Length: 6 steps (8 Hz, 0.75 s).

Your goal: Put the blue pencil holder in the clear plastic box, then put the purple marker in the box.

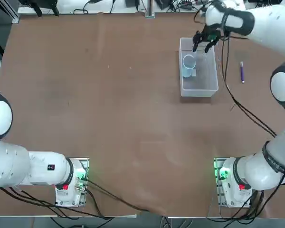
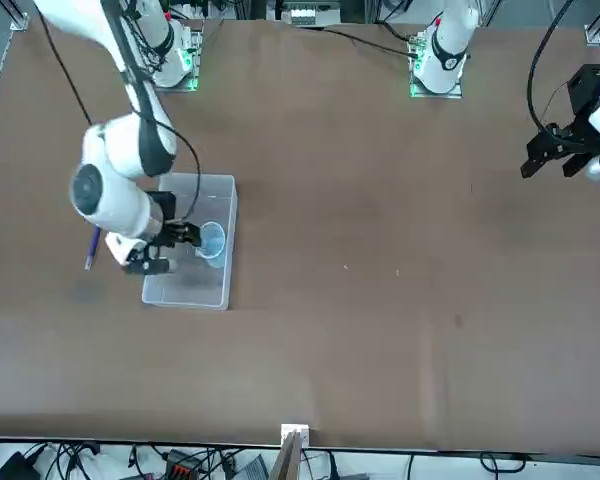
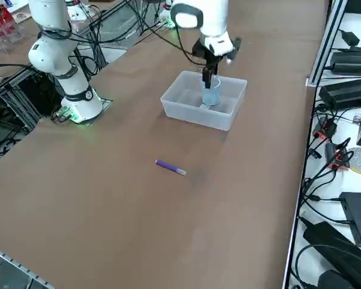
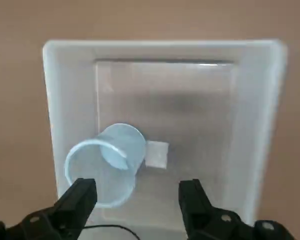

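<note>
The blue pencil holder [image 1: 188, 64] [image 4: 110, 165] stands inside the clear plastic box [image 1: 199, 90] [image 4: 162, 49], beside the small white label [image 4: 156, 154] on the box's bottom. In the right side view the cup [image 3: 211, 95] looks upright within the box's walls [image 3: 195, 114]. My right gripper [image 1: 203, 46] [image 4: 140, 192] hovers open over the box's far end, just above the cup, with nothing between its fingers. The purple marker [image 1: 242, 72] [image 3: 170, 167] lies on the table to the right of the box, apart from it.
The box sits at the far right of the brown table [image 1: 123, 118]. A black cable [image 1: 237, 102] hangs from the right arm and crosses the table between box and marker. Power supplies and cables [image 3: 349, 90] line the table's right edge.
</note>
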Each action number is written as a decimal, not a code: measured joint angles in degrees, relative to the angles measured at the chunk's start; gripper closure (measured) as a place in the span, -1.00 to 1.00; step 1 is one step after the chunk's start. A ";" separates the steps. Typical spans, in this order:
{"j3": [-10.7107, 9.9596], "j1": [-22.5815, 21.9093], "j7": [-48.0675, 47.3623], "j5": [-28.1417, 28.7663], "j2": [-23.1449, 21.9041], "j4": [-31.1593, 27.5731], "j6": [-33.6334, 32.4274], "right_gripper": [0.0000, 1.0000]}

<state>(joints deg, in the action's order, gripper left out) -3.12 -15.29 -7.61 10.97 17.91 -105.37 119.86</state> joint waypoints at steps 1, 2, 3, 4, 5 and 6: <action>-2.28 0.94 1.83 -0.56 -2.19 0.07 -2.84 -1.00; -4.62 2.34 4.72 -1.38 -3.53 0.05 -4.86 -1.00; -6.68 4.03 7.60 -2.56 -4.00 -0.04 -5.60 -0.98; -7.90 6.00 10.28 -5.12 -3.91 -0.39 -5.54 -0.97; -8.29 8.33 12.80 -7.84 -3.62 -0.88 -5.01 -0.96; -8.39 10.97 15.88 -8.95 -3.15 -1.48 -3.69 -0.93</action>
<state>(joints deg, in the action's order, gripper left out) -11.52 -4.32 8.27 2.02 14.76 -106.85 116.17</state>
